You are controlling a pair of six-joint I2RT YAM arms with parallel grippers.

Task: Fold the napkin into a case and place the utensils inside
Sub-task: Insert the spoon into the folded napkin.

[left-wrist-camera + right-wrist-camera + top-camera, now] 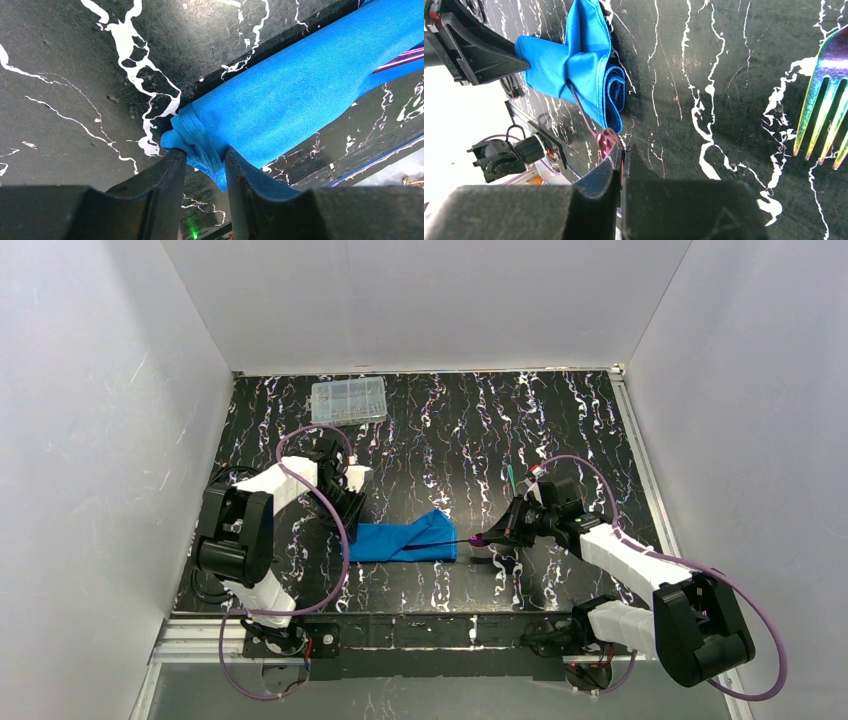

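Observation:
The blue napkin lies folded as a narrow case [405,540] near the table's front middle. My left gripper [350,525] is shut on the case's bunched left end, seen in the left wrist view [202,157] with cloth [295,95] between the fingers. My right gripper [490,537] is shut on the end of a purple-pink utensil [470,540], whose thin shaft runs into the case's right opening. In the right wrist view the gripper [623,152] pinches that utensil [605,140] just before the case [589,65]. A green iridescent fork [512,478] lies on the table behind the right gripper and also shows in the right wrist view [824,100].
A clear plastic compartment box [348,400] stands at the back left. White walls enclose the black marbled table [450,440] on three sides. A metal rail [400,635] runs along the front edge by the arm bases.

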